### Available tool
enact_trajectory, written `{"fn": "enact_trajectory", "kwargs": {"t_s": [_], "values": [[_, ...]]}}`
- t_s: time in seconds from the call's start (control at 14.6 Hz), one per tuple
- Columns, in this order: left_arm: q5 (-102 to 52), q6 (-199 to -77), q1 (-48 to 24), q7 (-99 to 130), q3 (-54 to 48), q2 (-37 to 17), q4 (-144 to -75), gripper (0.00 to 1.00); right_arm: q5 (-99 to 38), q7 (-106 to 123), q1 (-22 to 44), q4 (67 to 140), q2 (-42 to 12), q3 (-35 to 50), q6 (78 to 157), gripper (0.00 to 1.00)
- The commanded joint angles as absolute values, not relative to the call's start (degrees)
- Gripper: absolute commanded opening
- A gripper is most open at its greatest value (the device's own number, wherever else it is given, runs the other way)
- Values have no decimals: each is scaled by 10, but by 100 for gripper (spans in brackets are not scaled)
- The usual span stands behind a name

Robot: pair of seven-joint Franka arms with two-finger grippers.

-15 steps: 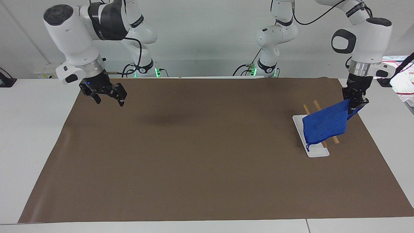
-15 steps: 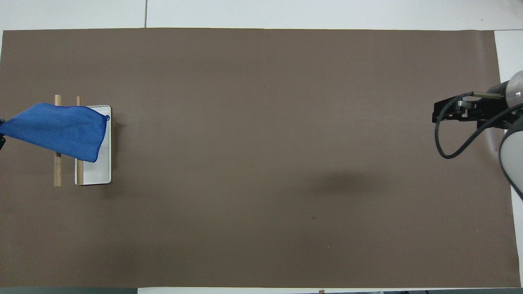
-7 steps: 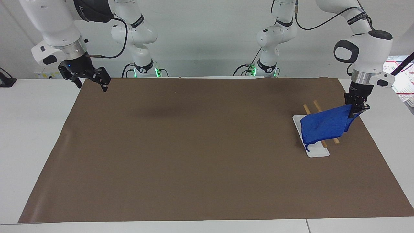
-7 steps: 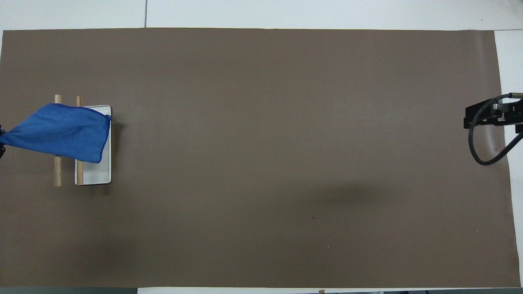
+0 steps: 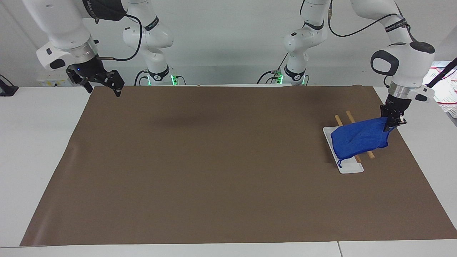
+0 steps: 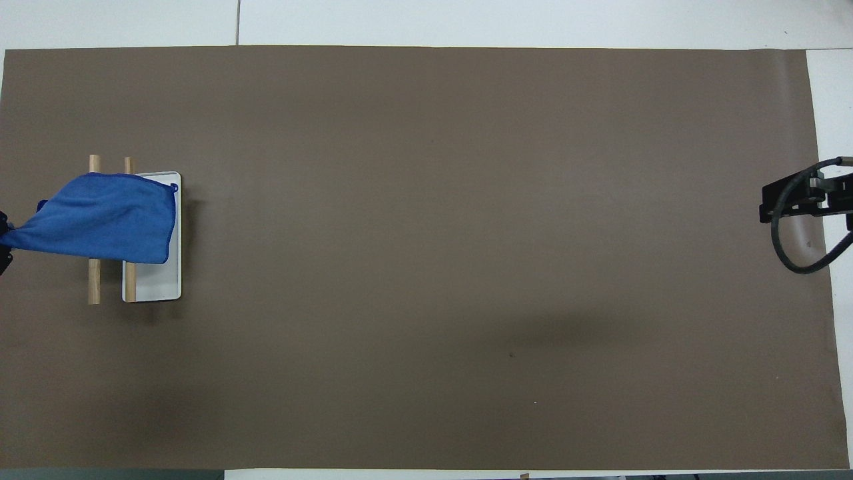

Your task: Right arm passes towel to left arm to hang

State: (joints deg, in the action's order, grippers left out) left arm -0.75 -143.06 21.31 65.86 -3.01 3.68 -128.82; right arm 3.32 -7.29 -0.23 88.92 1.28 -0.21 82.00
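Observation:
The blue towel [image 5: 358, 138] drapes across the two wooden rods [image 5: 338, 120] of a rack on a white base [image 5: 351, 168]. Its small loop hangs over the base. My left gripper [image 5: 392, 123] is shut on the towel's corner beside the rods, toward the left arm's end of the table. In the overhead view the towel [image 6: 106, 217] covers the middle of both rods [image 6: 94, 283], and only the left gripper's tip [image 6: 2, 233] shows at the edge. My right gripper [image 5: 103, 91] is open and empty, raised over the middle of the mat's edge at the right arm's end, and is still moving.
A brown mat [image 5: 214, 160] covers most of the white table. A white basket-like object [image 5: 448, 96] stands beyond the table edge at the left arm's end. The two arm bases stand at the robots' edge of the table.
My left gripper has lowered slightly, so the towel has sunk onto the rods. My right gripper has drawn back and up toward its own end of the table, and is still moving.

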Motion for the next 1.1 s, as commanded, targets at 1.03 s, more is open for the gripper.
{"fn": "enact_trajectory", "kwargs": {"t_s": [1.03], "values": [[3,-1188,59,122,-39,26,-1117,100,13,-69,-5,897,11,-3,830,100]]}}
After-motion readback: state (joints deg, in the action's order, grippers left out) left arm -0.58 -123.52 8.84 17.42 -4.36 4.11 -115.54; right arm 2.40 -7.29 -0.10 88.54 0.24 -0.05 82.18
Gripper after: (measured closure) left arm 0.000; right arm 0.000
